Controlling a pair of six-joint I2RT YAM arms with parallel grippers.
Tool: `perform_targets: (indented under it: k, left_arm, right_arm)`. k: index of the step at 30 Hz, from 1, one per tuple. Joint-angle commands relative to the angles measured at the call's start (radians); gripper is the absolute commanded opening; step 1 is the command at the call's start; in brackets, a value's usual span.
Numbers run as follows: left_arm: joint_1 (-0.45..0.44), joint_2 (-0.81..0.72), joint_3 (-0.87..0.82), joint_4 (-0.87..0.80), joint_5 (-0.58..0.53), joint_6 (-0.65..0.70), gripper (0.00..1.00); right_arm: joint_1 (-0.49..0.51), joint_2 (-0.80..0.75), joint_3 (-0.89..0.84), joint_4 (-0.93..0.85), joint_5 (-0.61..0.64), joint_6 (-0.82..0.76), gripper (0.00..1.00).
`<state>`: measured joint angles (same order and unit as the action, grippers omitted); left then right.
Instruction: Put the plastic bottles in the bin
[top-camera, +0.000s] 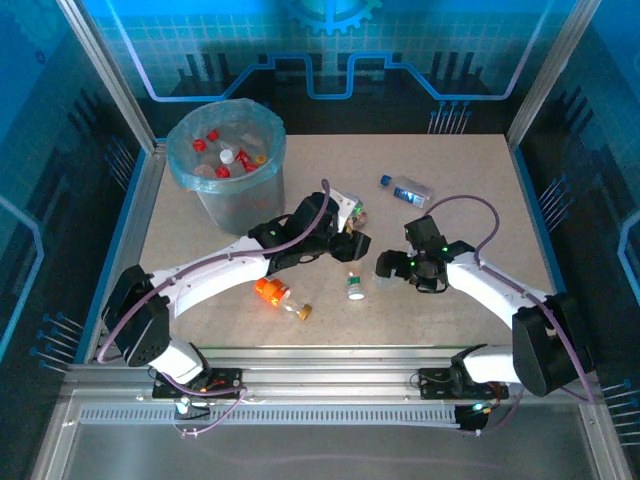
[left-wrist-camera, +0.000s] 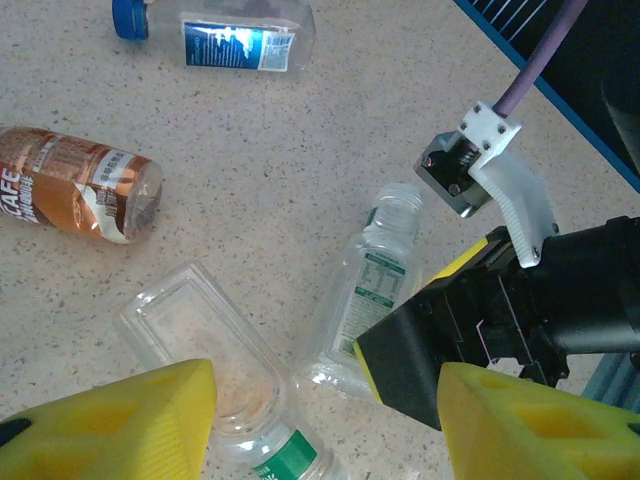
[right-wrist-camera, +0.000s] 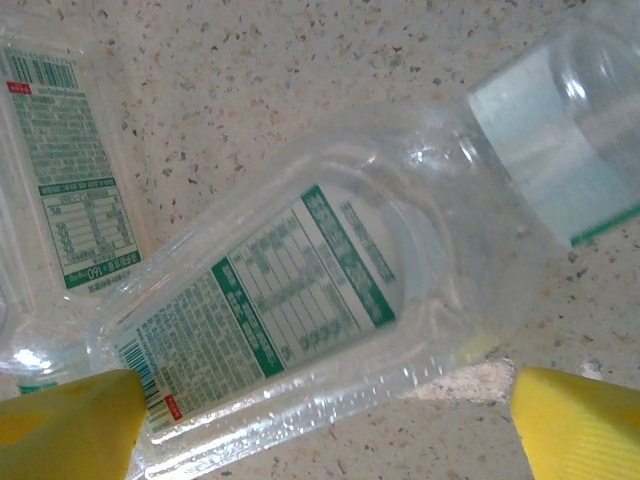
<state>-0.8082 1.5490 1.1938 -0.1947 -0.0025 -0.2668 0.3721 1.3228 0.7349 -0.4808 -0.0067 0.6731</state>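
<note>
The left gripper (left-wrist-camera: 325, 400) hangs open over a clear green-labelled bottle (left-wrist-camera: 372, 295) on the table (left-wrist-camera: 300, 150); the right gripper (right-wrist-camera: 320, 420) gapes wide astride another clear bottle (right-wrist-camera: 290, 300). The bin (top-camera: 240, 210), far left, holds capped bottles (top-camera: 222, 170)

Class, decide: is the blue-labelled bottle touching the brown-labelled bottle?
Apart. The left wrist view shows a strip of bare table between the blue-labelled bottle and the brown-labelled bottle.

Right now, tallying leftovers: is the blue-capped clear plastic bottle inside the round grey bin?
No, the blue-capped clear plastic bottle lies on the table, apart from the round grey bin.
</note>
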Motion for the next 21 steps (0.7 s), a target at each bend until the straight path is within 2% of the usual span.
perform_targets:
  k: [1, 14, 21]
  left_arm:
    - [-0.004, 0.012, -0.011, 0.020, 0.033, -0.036, 0.62]
    - [-0.003, 0.059, 0.010, 0.008, 0.061, -0.022, 0.62]
    - [-0.003, 0.079, 0.033, 0.000, 0.070, -0.007, 0.63]
  right_arm:
    - [-0.002, 0.007, 0.015, 0.038, 0.028, 0.078, 1.00]
    - [-0.036, 0.136, 0.026, 0.122, 0.040, 0.138, 1.00]
    - [-0.070, 0.141, 0.039, 0.125, 0.036, 0.122, 1.00]
